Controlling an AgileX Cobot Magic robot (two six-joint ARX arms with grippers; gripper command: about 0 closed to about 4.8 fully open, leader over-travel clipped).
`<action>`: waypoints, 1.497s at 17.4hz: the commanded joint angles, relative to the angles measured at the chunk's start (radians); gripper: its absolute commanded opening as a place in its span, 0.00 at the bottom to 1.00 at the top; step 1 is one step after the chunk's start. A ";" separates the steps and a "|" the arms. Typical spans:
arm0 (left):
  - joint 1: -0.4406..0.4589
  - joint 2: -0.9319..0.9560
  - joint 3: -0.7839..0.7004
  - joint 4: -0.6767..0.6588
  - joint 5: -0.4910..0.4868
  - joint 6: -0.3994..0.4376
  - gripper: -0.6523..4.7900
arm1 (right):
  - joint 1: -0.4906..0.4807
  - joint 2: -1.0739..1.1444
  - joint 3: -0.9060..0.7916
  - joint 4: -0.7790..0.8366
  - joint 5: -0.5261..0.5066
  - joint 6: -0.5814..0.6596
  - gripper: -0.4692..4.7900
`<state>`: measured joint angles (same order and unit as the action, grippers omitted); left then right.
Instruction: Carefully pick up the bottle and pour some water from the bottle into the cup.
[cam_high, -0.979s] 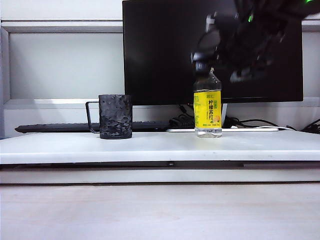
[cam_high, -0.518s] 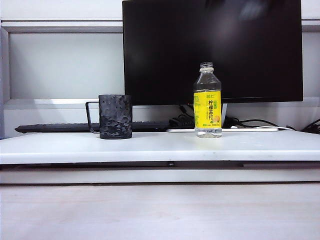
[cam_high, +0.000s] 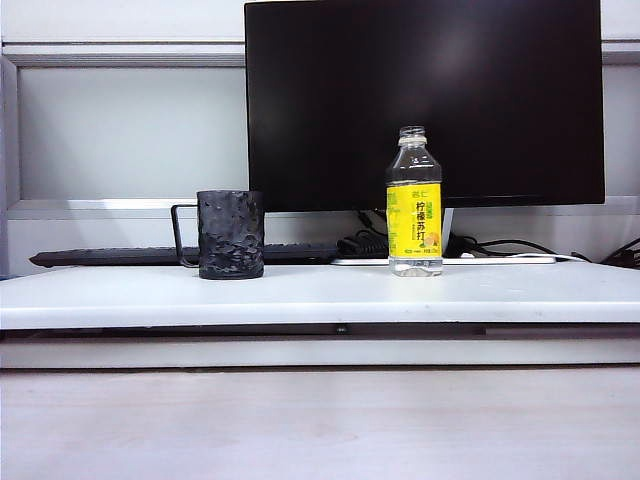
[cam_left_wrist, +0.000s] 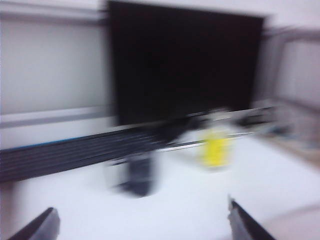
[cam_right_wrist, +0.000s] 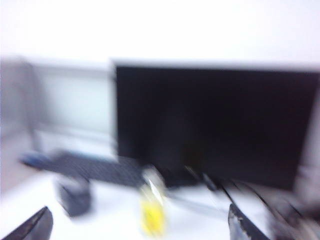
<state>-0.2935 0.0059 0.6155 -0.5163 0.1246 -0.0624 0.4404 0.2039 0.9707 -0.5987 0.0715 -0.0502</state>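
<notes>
Bottle (cam_high: 415, 205) with a bright yellow label stands upright and uncapped on the white table (cam_high: 320, 300), right of centre in the exterior view, with a little clear water (cam_high: 415, 265) showing at its base. A dark, dimpled cup (cam_high: 231, 234) with a thin wire handle stands upright to its left, well apart from it. Behind both sit a large black monitor (cam_high: 425, 100) and a dark keyboard (cam_high: 120, 255).

Neither arm appears in the exterior view. Both wrist views are blurred. The left gripper (cam_left_wrist: 142, 225) hangs back from the table with its jaws spread wide and nothing between them; cup and bottle lie well ahead of it. The right gripper (cam_right_wrist: 140, 225) is likewise spread wide and holding nothing, with the bottle and cup far ahead of it.
</notes>
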 joint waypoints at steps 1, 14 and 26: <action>0.002 0.003 -0.092 0.003 -0.149 0.059 1.00 | 0.000 -0.101 -0.154 -0.047 0.013 -0.006 1.00; 0.002 0.003 -0.415 0.227 -0.199 0.044 0.11 | 0.000 -0.130 -0.927 0.647 0.015 -0.002 0.44; 0.002 0.003 -0.555 0.226 -0.323 -0.155 0.11 | -0.001 -0.129 -0.963 0.491 0.166 -0.003 0.08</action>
<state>-0.2935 0.0078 0.0597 -0.3031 -0.1944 -0.2123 0.4381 0.0738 0.0116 -0.1207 0.2394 -0.0536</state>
